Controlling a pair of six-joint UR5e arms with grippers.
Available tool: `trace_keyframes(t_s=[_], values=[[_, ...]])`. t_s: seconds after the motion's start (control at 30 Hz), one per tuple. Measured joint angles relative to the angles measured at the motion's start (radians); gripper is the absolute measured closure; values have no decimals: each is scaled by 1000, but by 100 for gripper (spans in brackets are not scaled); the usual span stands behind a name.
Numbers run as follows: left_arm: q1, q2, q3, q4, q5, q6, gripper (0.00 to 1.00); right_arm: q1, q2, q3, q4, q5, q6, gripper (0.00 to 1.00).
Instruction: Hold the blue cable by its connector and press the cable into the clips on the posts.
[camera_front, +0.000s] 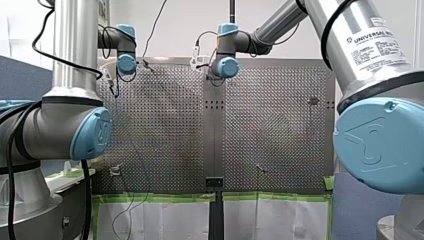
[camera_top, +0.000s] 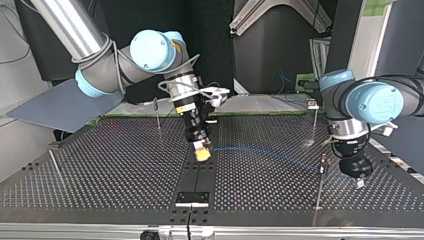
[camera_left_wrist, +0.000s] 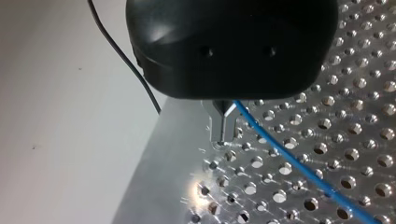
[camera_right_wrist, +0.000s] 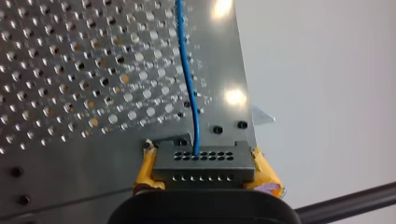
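My right gripper (camera_right_wrist: 205, 173) is clenching the grey connector (camera_right_wrist: 204, 161); its yellow pads (camera_right_wrist: 148, 173) are pressing on the block's two sides; the blue cable (camera_right_wrist: 189, 84) is rising out of one hole in the connector's upper row and running away over the perforated tabletop (camera_right_wrist: 70, 70). In the top view this gripper (camera_top: 202, 151) is hanging over the dark strip (camera_top: 197, 175) that is crossing the tabletop's middle, its tip just above the surface.

My left gripper (camera_left_wrist: 222, 133) is standing with its metal fingers (camera_left_wrist: 218, 126) drawn together and their tips at the tabletop, close to a bare edge of it; the cable is coming out at the fingers' root, so they seem to be pinching it, though the black body is hiding the actual grip. From there the cable is slanting off low over the holes.

In the top view the cable (camera_top: 270, 152) is stretching in a shallow arc from the middle strip towards the tabletop's edge at the view's right; thin posts (camera_top: 158, 117) are standing upright around it, one (camera_top: 320, 182) just beside my left gripper (camera_top: 358, 181).
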Motion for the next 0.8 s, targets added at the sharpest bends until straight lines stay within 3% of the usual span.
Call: trace_keyframes(t_s=[0.33,0.8], values=[[15,-43,34,9,21,-31,100,-39,5,-14,-3,-7,-1,100],[27,-89,73,46,66,-76,100,-61,73,-108,8,-26,0,100]])
